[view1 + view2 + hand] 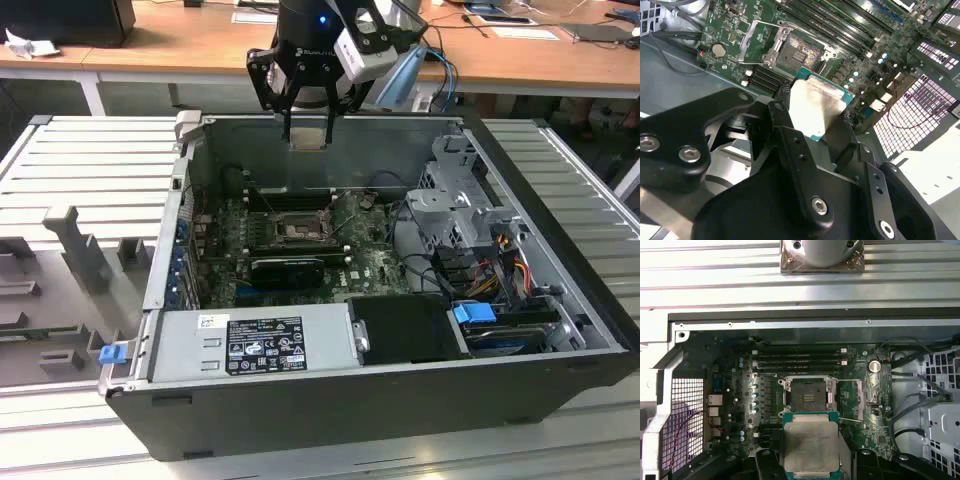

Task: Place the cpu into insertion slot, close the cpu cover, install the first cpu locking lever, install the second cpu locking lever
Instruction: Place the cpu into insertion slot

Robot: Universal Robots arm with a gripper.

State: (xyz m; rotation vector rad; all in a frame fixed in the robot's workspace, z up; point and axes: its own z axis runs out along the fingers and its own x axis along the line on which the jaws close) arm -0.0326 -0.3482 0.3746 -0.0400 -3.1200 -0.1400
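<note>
Exterior view: the gripper (308, 126) hangs over the open computer case (330, 400), fingers clamped on the cpu (308, 138), well above the insertion slot (293, 232). Second wrist view: the cpu (815, 107) is pinched flat between the fingers, clear of the uncovered insertion slot (799, 52) beyond. First wrist view: the cpu (810, 447) looks roughly square with the insertion slot (807, 396), which lies straight ahead.

In the exterior view the arm's black hand (308, 132) hangs at the upper centre of the frame. It points straight down from the wrist, its two fingers (288, 115) clamped on the cpu (308, 140).
</note>
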